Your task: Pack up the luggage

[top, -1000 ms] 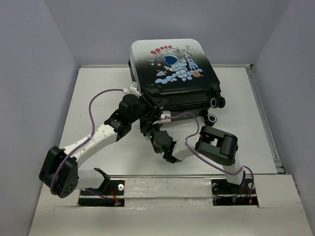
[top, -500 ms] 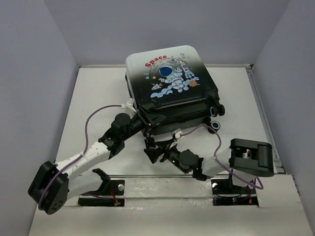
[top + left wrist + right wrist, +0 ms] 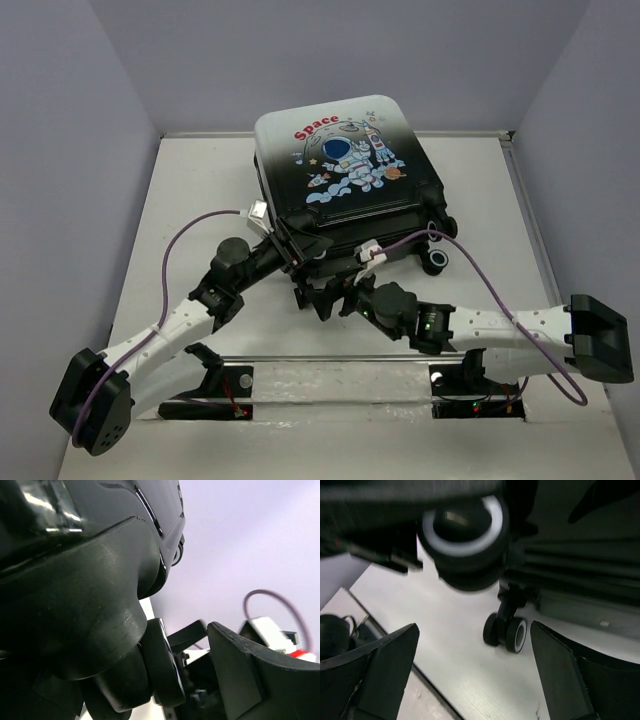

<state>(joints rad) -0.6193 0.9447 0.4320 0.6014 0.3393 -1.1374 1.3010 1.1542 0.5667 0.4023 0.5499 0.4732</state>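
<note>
Small hard-shell wheeled suitcase (image 3: 340,160), black fading to silver-white, cartoon astronaut and red "Space" print on top: lying shut near the middle of the far edge of the white tabletop (image 3: 190,190), casters toward the near edge. Nudged slightly toward the left edge and turned a little compared with a second ago.

Left gripper (image 3: 298,238) at the case's near-left corner. Only one of its fingers (image 3: 240,680) in the wrist view, standing clear of the black caster (image 3: 161,665), so probably spread wide and gripping nothing.

Right gripper (image 3: 323,297) well above the tabletop, just in front of the case. Fingers (image 3: 385,665) wide apart, with nothing between them but bare tabletop and a white-rimmed caster (image 3: 511,634) beyond. Pinched nearly shut a second ago, now let go. Right arm stretched out flat from a folded pose.

Likely meaning: both holds released with the shell down, closing step about done. Zip state and contents impossible to judge from here.
</note>
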